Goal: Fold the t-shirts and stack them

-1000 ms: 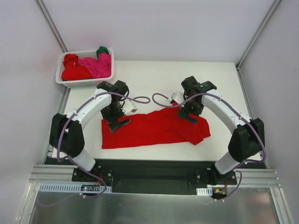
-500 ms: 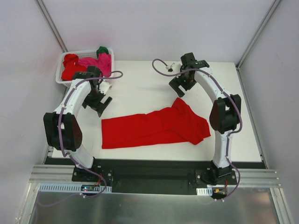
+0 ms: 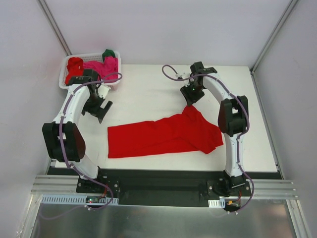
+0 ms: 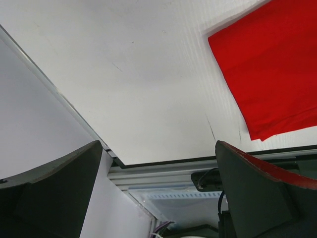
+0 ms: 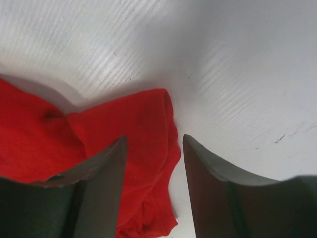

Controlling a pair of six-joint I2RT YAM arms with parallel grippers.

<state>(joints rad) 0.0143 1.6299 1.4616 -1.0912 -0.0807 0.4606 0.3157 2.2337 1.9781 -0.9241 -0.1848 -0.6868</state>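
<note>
A bright red t-shirt (image 3: 163, 135) lies folded into a long strip across the table's middle, its sleeve end (image 3: 192, 111) pointing toward the back. My right gripper (image 3: 189, 97) hovers over that sleeve end. In the right wrist view its jaws (image 5: 153, 146) stand partly apart, and the sleeve's edge (image 5: 148, 119) lies on the table under the gap, with no grip on it. My left gripper (image 3: 97, 106) is wide open over bare table left of the shirt. In the left wrist view the gripper (image 4: 158, 146) holds nothing, and the shirt's corner (image 4: 272, 64) shows at the upper right.
A white lattice basket (image 3: 65, 84) stands at the back left corner. It holds a red shirt (image 3: 74, 67), a magenta-pink one (image 3: 101, 69) and a dark green one (image 3: 109, 52). The table's left edge and the frame rail (image 4: 163, 166) run close to the left gripper.
Both grippers have swung toward the back. The left went toward the basket. The right has dipped to the sleeve end and its jaws have narrowed.
</note>
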